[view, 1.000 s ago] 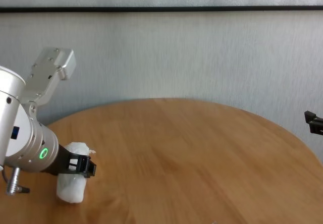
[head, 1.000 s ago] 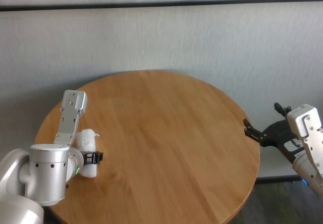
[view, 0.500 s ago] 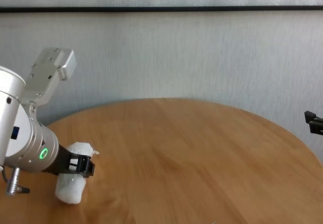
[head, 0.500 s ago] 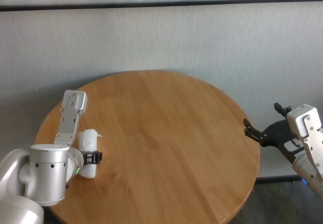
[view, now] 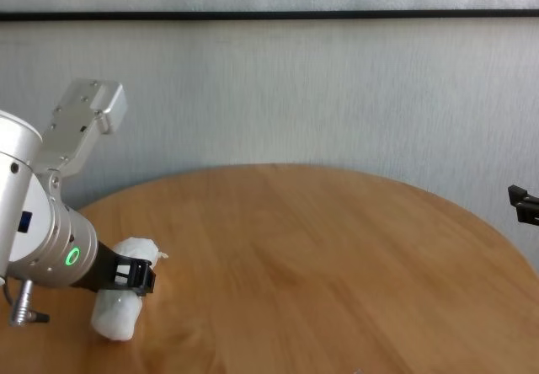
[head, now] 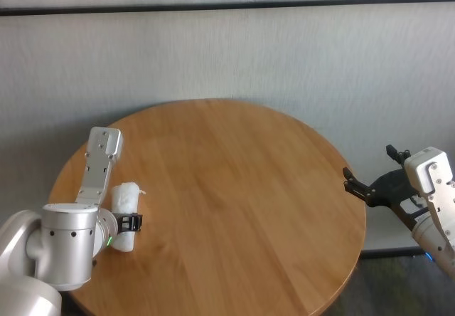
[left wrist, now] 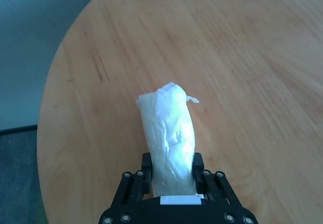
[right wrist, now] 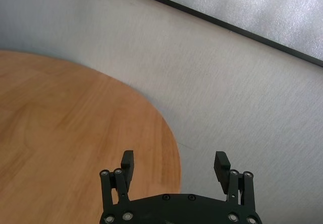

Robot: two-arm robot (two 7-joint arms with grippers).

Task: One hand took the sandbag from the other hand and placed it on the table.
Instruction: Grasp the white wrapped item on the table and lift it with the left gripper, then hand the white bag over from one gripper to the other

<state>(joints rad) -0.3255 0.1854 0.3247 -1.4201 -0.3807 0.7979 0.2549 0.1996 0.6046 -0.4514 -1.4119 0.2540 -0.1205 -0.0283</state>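
Note:
The white crinkled sandbag [head: 124,201] is at the left side of the round wooden table [head: 234,188]. My left gripper [head: 130,223], on the green-lit arm, is shut on the sandbag's middle. In the left wrist view the sandbag [left wrist: 169,133] sticks out beyond the fingers [left wrist: 198,164] over the table [left wrist: 252,57]. In the chest view the sandbag [view: 126,294] leans, with its lower end at the tabletop [view: 337,264]. My right gripper [head: 368,165] is open and empty, just off the table's right edge; the right wrist view shows it [right wrist: 174,158] above the table's rim [right wrist: 60,123].
A grey wall [head: 227,53] runs behind the table. The floor [left wrist: 17,173] shows past the table's left edge. Nothing else stands on the tabletop.
The sandbag has tilted a little more in the left gripper, its upper end leaning right. The right arm has not moved.

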